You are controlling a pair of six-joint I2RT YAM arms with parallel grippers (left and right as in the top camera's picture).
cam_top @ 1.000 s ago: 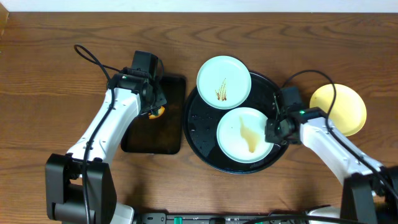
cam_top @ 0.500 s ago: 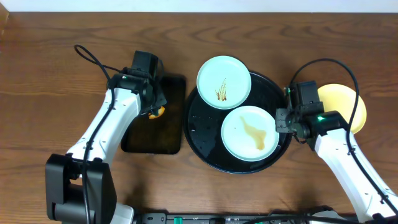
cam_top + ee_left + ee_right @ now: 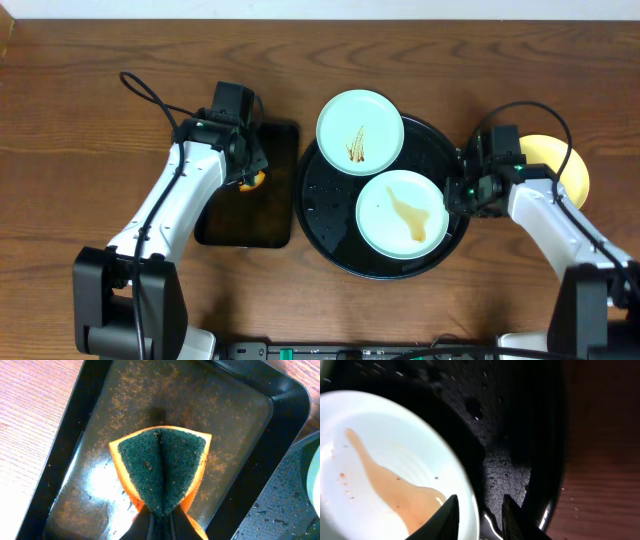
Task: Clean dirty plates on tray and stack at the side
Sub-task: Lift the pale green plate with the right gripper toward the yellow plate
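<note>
**Right lined up on near plate, left holding sponge ready**

Right gripper [image 3: 479, 517] is spread and straddling the right rim of the near plate [image 3: 403, 215]. One finger is over the plate and the other is outside it, above the tray [image 3: 322, 195] floor. I read that as set up for a rim pinch, not yet closed. The tray floor shows droplets, so I'd want the plate pinned or lifted before scrubbing, or it will skate.

Left gripper [image 3: 159, 510] is pinching the sponge [image 3: 162, 467] folded in half, green scrub face showing. It hangs over the small tray [image 3: 225, 415], just left of the tray. I can't tell whether the sponge touches it. My guess is it waits there so drips land in the small tray, not on the tabletop [image 3: 80, 120].

Plates:
- The near plate has a brown streak and sits in the tray's right half, on the side toward the tabletop's near edge.
- The far plate [image 3: 360, 132] has a dark smear and sits up on the tray's far rim, partly overhanging.
- The yellow plate [image 3: 568, 178] is on the tabletop just beside the tray, toward the right edge, half hidden by the right arm [image 3: 545, 215]. It is probably the stack base.

Risk: the rim is thin and glossy, so a shallow pinch could slip.
</note>
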